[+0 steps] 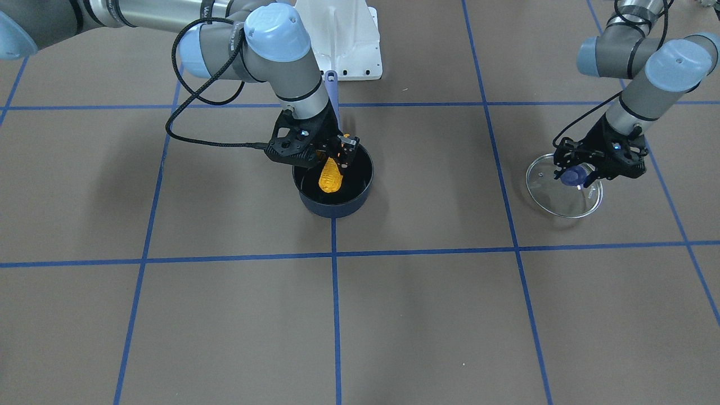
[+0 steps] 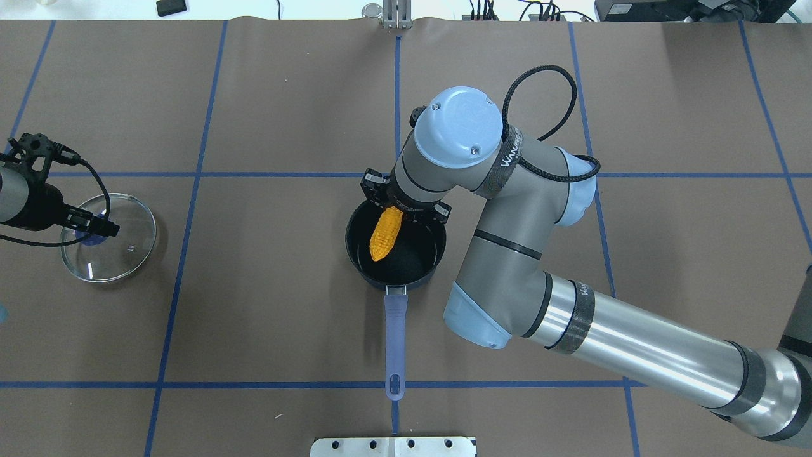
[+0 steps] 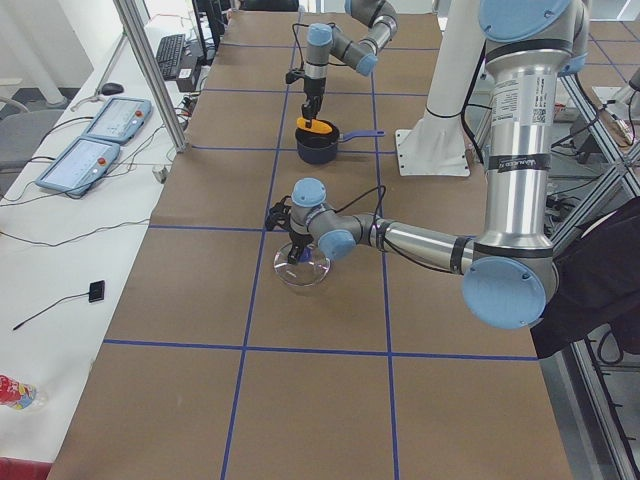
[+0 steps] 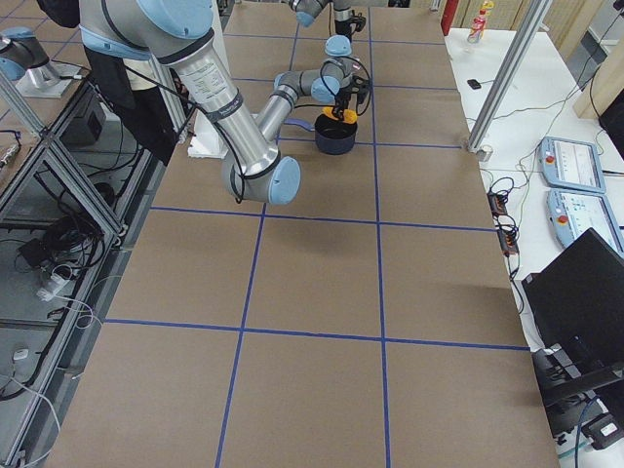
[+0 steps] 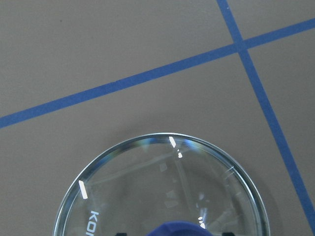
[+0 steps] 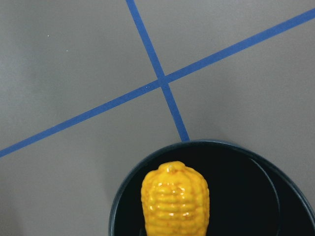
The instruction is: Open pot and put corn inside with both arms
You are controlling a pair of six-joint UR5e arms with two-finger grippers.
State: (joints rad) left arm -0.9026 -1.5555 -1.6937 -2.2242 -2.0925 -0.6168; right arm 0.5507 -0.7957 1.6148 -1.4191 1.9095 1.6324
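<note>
My right gripper (image 1: 336, 160) is clamped on the corn (image 1: 330, 175), which hangs just below it over the open pot (image 1: 337, 211); I read "WAN…" on that arm's strap (image 2: 509, 158). My left gripper (image 1: 576, 177) straddles the knob (image 1: 574, 176) of the lid (image 1: 562, 203) ("KO…" printed), can't tell if it's squeezing.

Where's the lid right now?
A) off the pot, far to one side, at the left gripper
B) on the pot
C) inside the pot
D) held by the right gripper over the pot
A: the glass lid is far off to the side under the left gripper, while the pot stands open with the right gripper holding the corn in it.
</note>
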